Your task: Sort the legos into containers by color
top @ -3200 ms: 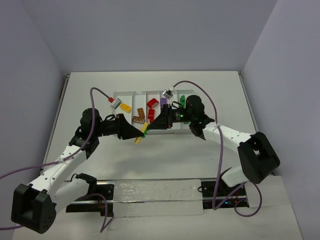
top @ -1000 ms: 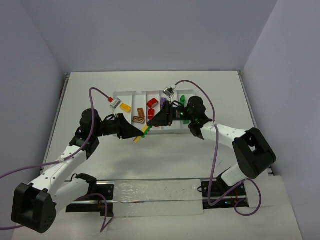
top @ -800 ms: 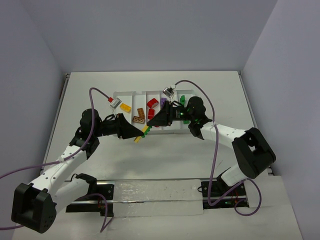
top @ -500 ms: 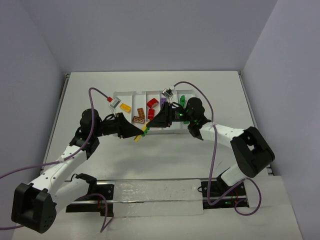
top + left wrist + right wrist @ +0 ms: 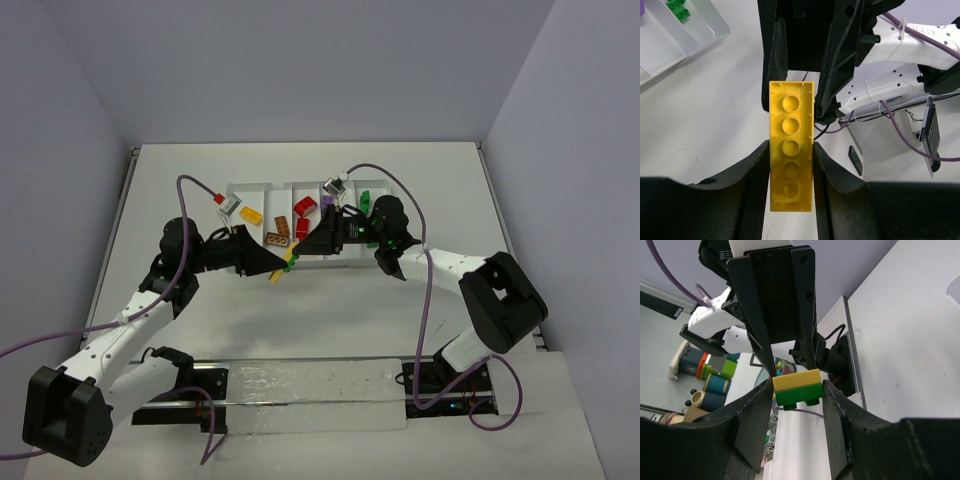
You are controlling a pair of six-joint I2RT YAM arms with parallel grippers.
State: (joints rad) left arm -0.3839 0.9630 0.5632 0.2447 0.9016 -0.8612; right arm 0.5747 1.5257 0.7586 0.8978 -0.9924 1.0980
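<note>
A yellow brick stuck on a green brick [image 5: 285, 268] hangs in the air just in front of the white tray [image 5: 238, 188]. My left gripper [image 5: 277, 267] is shut on the yellow brick [image 5: 791, 165], which stands out lengthwise between its fingers. My right gripper [image 5: 303, 252] faces it from the other side, its jaws closing on the far end of the yellow and green pair [image 5: 797, 387]. In the tray lie a yellow brick [image 5: 251, 214], orange-brown bricks [image 5: 281, 231], red bricks [image 5: 303, 206], a purple brick [image 5: 327, 202] and green bricks [image 5: 365, 200].
The two arms meet nose to nose over the table in front of the tray. Purple cables [image 5: 190, 190] loop above both wrists. A metal rail [image 5: 300, 385] runs along the near edge. Grey walls close the table at the back and sides.
The right gripper has barely moved and is now closing its jaws round the end of the brick pair. The left gripper has held still with the yellow brick.
</note>
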